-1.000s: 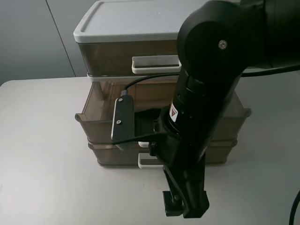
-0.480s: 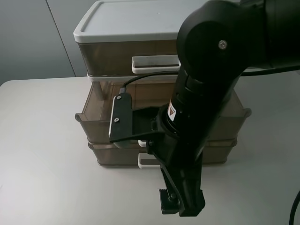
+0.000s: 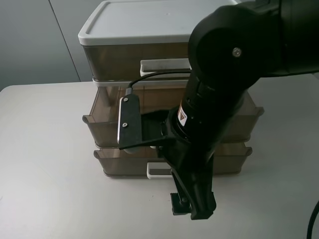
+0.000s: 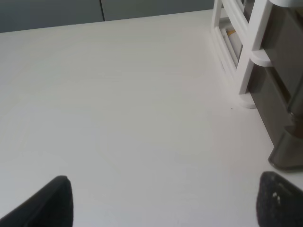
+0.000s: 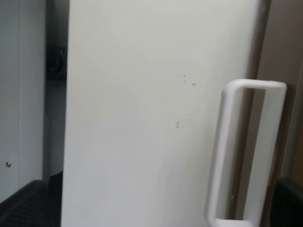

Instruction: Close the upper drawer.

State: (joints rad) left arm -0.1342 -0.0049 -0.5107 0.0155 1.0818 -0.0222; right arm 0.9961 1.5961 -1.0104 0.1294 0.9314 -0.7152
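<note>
The upper drawer [image 3: 102, 130], smoky-brown and shallow, stands partly pulled out of the cabinet [image 3: 139, 22]. My right arm [image 3: 219, 99] covers the middle of its front, so its white handle is hidden. The arm's black lower end [image 3: 193, 205] hangs in front of the lowest drawer [image 3: 119, 167]. The right gripper [image 5: 158, 208] shows only as dark fingertips [image 5: 28, 203] in the wrist view's corners, wide apart, facing the white table top and a drawer's handle [image 5: 246, 151]. The left gripper [image 4: 165, 203] is open and empty over the table, beside the cabinet's side [image 4: 277, 90].
The top drawer [image 3: 114, 62] is shut, with its wide white handle [image 3: 162, 67]. The lowest drawer's handle [image 3: 158, 173] shows under the arm. The white table [image 3: 45, 164] runs left of the cabinet. A grey wall [image 3: 30, 40] stands behind.
The upper drawer has slid a little back into the cabinet. My right arm has shifted slightly left and toward the cabinet with it.
</note>
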